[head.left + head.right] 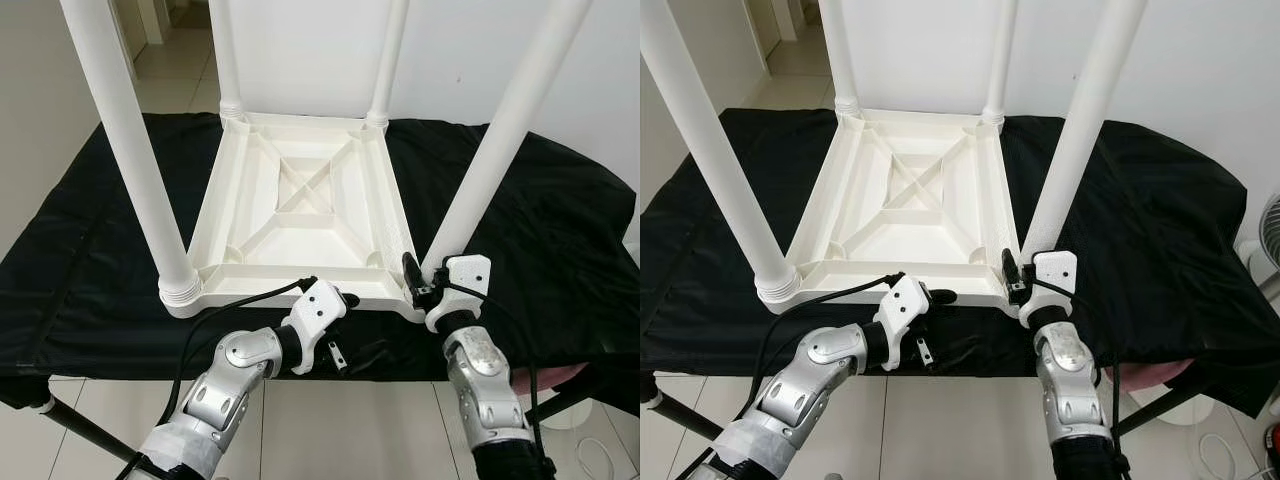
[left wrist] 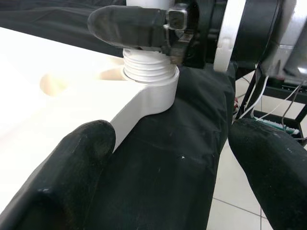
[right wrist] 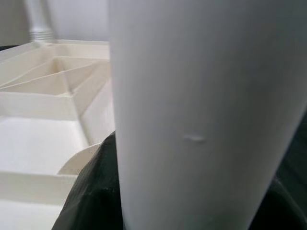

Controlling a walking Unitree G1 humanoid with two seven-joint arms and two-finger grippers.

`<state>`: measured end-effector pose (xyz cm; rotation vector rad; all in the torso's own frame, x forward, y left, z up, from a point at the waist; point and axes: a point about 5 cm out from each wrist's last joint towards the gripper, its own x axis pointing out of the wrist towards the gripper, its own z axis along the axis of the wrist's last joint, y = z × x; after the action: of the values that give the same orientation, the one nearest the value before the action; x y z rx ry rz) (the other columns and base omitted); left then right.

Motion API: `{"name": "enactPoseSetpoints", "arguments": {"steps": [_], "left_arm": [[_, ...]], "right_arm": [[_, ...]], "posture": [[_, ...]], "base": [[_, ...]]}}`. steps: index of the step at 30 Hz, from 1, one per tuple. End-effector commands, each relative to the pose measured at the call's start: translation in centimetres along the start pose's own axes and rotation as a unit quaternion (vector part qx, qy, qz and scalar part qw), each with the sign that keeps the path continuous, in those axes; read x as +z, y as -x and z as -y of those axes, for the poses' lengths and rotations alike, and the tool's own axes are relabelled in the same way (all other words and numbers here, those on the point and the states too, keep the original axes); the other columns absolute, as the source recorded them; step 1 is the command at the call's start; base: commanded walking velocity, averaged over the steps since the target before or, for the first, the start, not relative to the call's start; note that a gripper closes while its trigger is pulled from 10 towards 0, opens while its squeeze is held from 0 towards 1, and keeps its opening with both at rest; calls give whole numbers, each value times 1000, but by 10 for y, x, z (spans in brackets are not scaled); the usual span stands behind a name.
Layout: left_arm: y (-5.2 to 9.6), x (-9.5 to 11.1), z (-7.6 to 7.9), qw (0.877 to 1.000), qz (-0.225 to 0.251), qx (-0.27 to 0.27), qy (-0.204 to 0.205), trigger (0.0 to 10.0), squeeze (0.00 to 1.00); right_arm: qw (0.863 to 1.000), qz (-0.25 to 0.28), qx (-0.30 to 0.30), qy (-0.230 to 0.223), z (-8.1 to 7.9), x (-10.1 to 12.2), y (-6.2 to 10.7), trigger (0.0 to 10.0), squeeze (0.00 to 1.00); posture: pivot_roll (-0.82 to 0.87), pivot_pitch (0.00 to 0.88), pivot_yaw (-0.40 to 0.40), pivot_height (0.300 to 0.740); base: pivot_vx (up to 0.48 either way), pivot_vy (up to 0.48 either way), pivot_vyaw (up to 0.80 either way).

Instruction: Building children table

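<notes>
The white plastic children's table [image 1: 300, 215] lies upside down on a black cloth [image 1: 560, 230] that covers a raised surface, its ribbed underside facing up. Four white legs stand up from its corners: the near-left leg [image 1: 135, 160], the near-right leg [image 1: 505, 140], and two far legs [image 1: 225, 55] at the back corners by the white wall [image 1: 470, 50]. Each leg meets the tabletop at a threaded collar; the near-left collar [image 1: 180, 290] shows its ridges clearly.

The right gripper [image 1: 420, 280] is at the base of the near-right leg, just above the table's near-right corner. Its black fingers [image 3: 91, 191] are clamped around that leg, which stands close before the right wrist camera. In the left wrist view one finger [image 2: 129, 24] of this gripper lies across the leg just above the threaded socket [image 2: 149, 72].

The left gripper [image 1: 355, 325] sits in front of the table's near edge, between the two near legs and closer to the right one, pointing toward the near-right corner. Its fingers [image 2: 72, 177] are spread apart and hold nothing; one lies just beside the table's edge, the other out over the cloth and the tiled floor [image 1: 330, 420].

A black cable [image 1: 240, 300] runs from the left wrist back along the silver arm. Part of a white fan [image 1: 1265, 240] stands at the far right.
</notes>
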<state>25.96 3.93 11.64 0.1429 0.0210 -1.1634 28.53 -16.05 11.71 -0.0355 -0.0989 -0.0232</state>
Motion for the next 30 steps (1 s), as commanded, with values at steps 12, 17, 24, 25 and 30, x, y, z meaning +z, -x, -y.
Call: {"name": "enactPoseSetpoints", "arguments": {"steps": [12, 17, 24, 25, 30], "left_arm": [[-3, 6, -6, 1000, 16, 5, -7, 10000, 0], [-4, 7, -6, 1000, 17, 3, -4, 10000, 0], [-7, 8, -8, 1000, 20, -2, 8, 10000, 0], [-7, 8, -8, 1000, 20, -2, 8, 10000, 0], [-5, 9, -12, 1000, 18, 6, -6, 10000, 0]], "right_arm": [[993, -86, -80, -7, -15, -24, 17, 10000, 0], [996, -72, -58, -14, -17, -17, 14, 10000, 1000], [999, -35, -17, -18, -11, -5, 6, 10000, 1000], [999, -35, -17, -18, -11, -5, 6, 10000, 1000], [997, -18, 70, -19, 2, -1, -1, 10000, 0]], "posture": [[-95, 0, -43, 740], [-104, 0, -45, 740], [-106, 0, -42, 740], [-106, 0, -42, 740], [-98, 0, -36, 740]], "base": [[0, 0, 0], [0, 0, 0], [0, 0, 0], [0, 0, 0], [0, 0, 0]]}}
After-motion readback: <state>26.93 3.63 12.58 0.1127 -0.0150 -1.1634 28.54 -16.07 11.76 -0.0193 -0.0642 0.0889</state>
